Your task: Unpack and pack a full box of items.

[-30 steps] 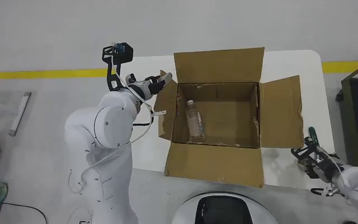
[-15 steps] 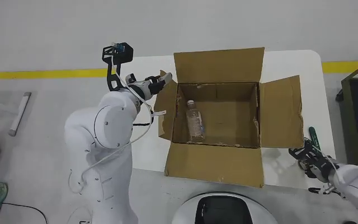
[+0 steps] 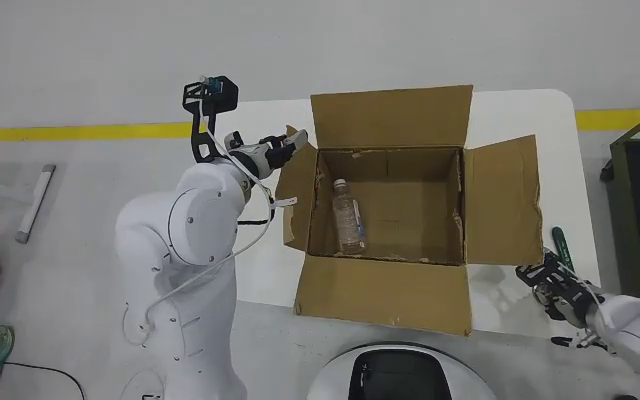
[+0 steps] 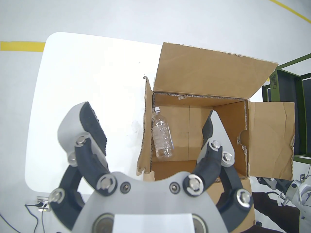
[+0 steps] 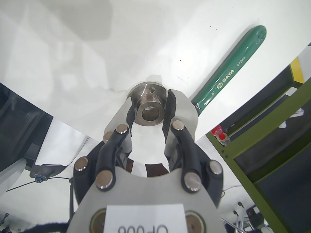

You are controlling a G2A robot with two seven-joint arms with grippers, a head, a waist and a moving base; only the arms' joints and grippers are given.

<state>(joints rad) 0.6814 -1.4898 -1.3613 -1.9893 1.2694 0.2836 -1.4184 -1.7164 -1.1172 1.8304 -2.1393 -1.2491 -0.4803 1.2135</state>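
Top view: an open cardboard box (image 3: 390,120) fills the middle of the white tabletop (image 3: 520,105), all four flaps folded out. A clear water bottle (image 3: 348,216) lies on the box floor along its left wall, cap toward the far edge. The left gripper (image 3: 290,147) hangs by the box's far left corner. The right gripper (image 3: 548,283) sits low at the tabletop's near right corner, just beside a green-handled wrench (image 3: 557,244). A green frame (image 3: 625,200) stands off the right edge.

Left wrist view: the left gripper (image 4: 147,112) has its jaws spread wide and holds nothing. Below it are the box (image 4: 206,73) and the bottle (image 4: 162,137), whose label cannot be read.

Right wrist view: the right gripper (image 5: 150,112) has its pads (image 5: 170,107) around a flanged metal sleeve (image 5: 145,93), not yet closed on it; the sleeve rests on the tabletop. The wrench (image 5: 230,71), with white lettering on its handle, lies close by toward the right edge, in front of the green frame (image 5: 267,146).
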